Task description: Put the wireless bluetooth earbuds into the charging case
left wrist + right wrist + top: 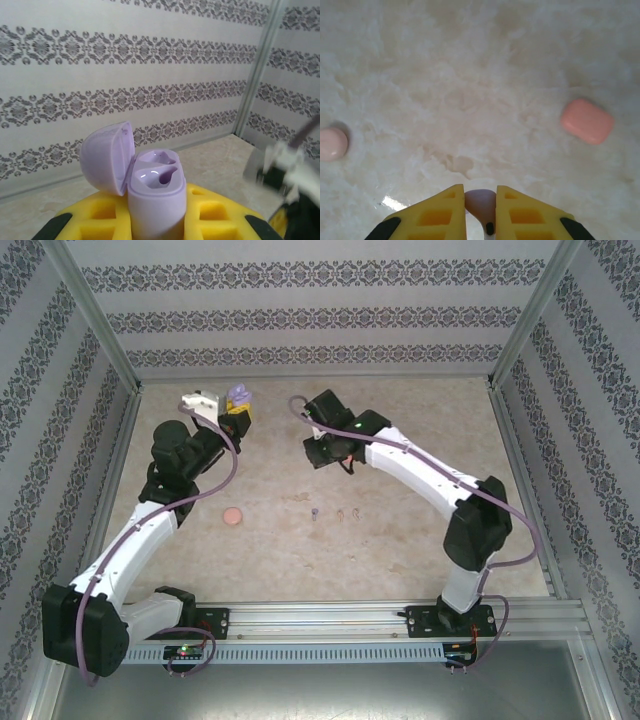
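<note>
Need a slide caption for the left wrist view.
Left fingers clamp an open lilac charging case, lid tipped aside, both wells empty.

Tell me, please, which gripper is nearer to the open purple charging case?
Left: the left gripper grips the purple case; the right gripper hangs off to its right, pinching an earbud.

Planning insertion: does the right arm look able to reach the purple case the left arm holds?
Likely yes: the case sits lid-open in the left fingers, and only open air separates it from the right fingers gripping a bud.
</note>
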Action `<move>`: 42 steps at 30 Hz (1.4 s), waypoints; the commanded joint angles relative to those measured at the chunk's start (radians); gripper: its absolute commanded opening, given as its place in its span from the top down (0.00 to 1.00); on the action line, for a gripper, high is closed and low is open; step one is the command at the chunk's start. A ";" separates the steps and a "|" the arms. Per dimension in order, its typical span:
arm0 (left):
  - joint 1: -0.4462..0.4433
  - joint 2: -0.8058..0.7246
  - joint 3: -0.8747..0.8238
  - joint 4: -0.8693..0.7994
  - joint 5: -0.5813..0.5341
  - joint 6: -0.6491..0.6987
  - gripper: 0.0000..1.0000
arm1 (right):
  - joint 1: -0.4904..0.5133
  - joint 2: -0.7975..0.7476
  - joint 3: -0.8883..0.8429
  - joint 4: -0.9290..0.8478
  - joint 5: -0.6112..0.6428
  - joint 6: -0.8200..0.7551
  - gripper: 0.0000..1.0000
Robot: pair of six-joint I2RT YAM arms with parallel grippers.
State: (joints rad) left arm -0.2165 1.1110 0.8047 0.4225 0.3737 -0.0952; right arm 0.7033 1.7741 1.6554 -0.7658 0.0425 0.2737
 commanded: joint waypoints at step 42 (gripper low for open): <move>-0.279 0.187 -0.025 0.558 0.102 0.212 1.00 | -0.022 -0.457 -0.199 0.577 -0.332 -0.104 0.80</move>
State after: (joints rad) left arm -0.4789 1.3010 0.7437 0.9215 0.4526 0.1413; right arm 0.6659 1.3190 1.4673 -0.2466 -0.2443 0.1787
